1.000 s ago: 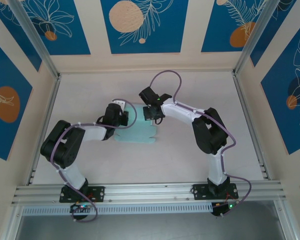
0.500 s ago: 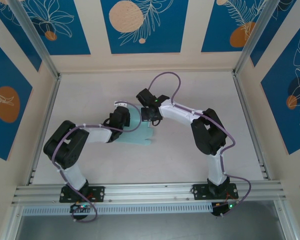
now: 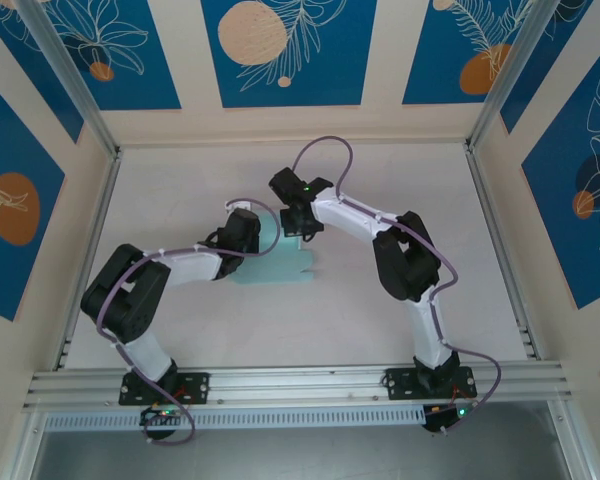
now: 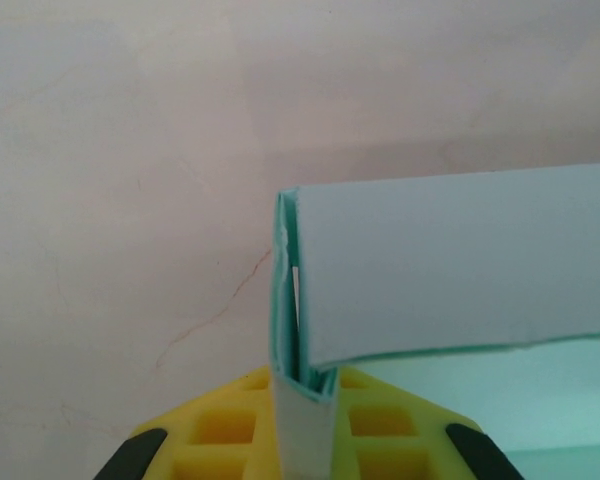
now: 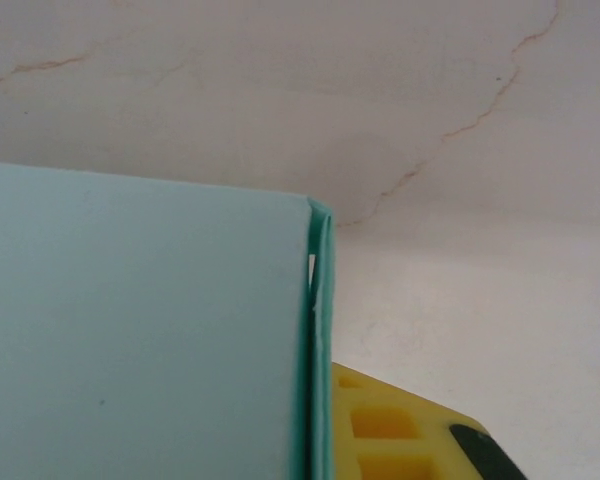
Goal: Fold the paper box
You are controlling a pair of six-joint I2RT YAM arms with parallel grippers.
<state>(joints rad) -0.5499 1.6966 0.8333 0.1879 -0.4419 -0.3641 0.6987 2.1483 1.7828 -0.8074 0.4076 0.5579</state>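
The paper box, pale light-blue card, lies partly folded at the table's middle between the two arms. My left gripper is at its left edge. In the left wrist view the yellow fingers of my left gripper are shut on a doubled, upright edge of the paper box. My right gripper is at the box's far right corner. In the right wrist view the paper box hides one jaw of my right gripper. The other yellow finger lies against the folded edge.
The pale table has low aluminium rails along its left and right sides and a rail at the near edge. Blue patterned walls stand behind and at both sides.
My left gripper has slid a little right along the box's left edge and closed tighter on it. The right gripper has shifted slightly left and away. The sheet looks narrower, its sides drawn up.
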